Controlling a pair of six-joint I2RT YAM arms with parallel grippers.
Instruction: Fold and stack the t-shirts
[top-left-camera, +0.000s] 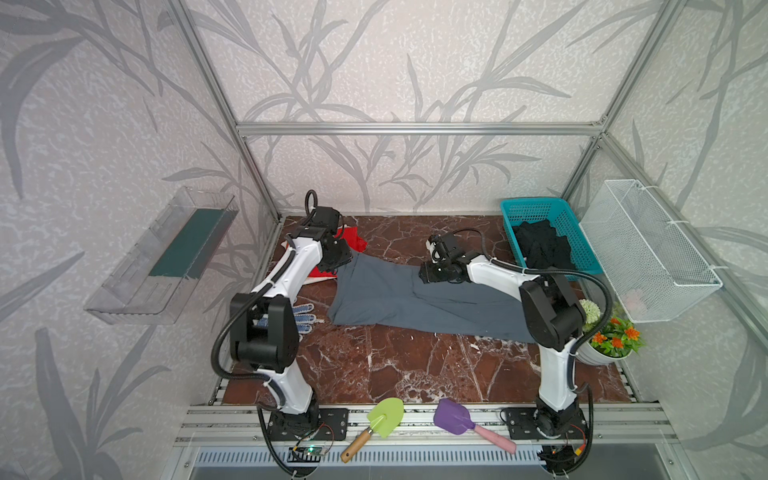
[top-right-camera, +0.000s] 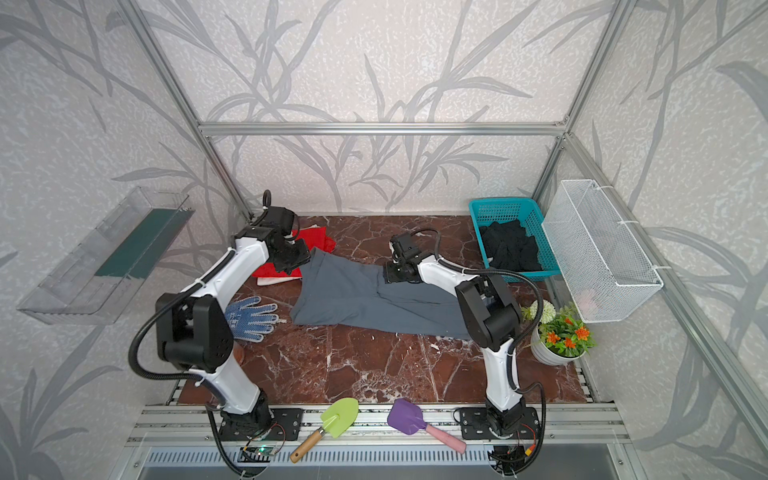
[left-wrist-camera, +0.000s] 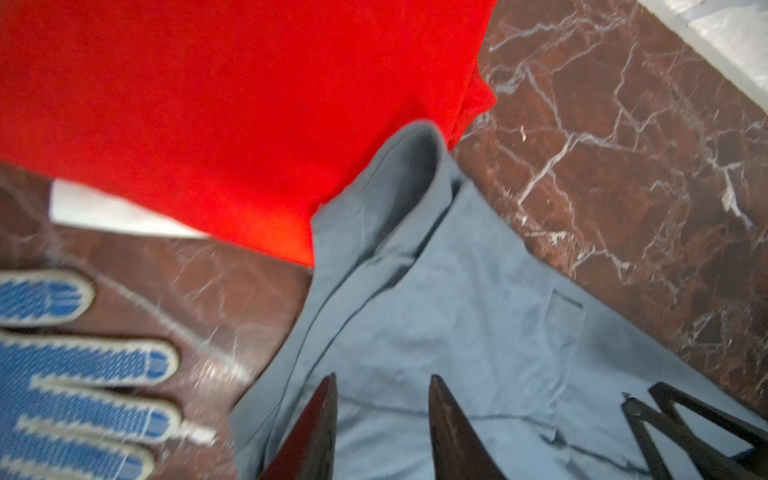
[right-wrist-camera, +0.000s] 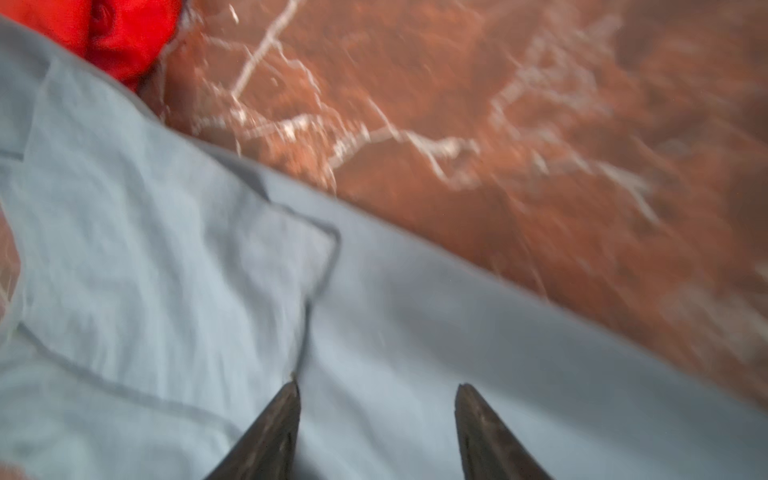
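A slate grey-blue t-shirt lies folded lengthwise across the marble table in both top views. My left gripper hovers open over its far left corner, nothing between the jaws. My right gripper hangs open above the shirt's far edge near the middle, holding nothing. A bright red t-shirt lies behind the left arm, partly under the grey one's corner. A black t-shirt sits crumpled in the teal basket.
A blue-and-white dotted glove lies left of the grey shirt. A flower pot stands at the right edge. A white wire basket hangs on the right wall. Green and purple trowels lie on the front rail.
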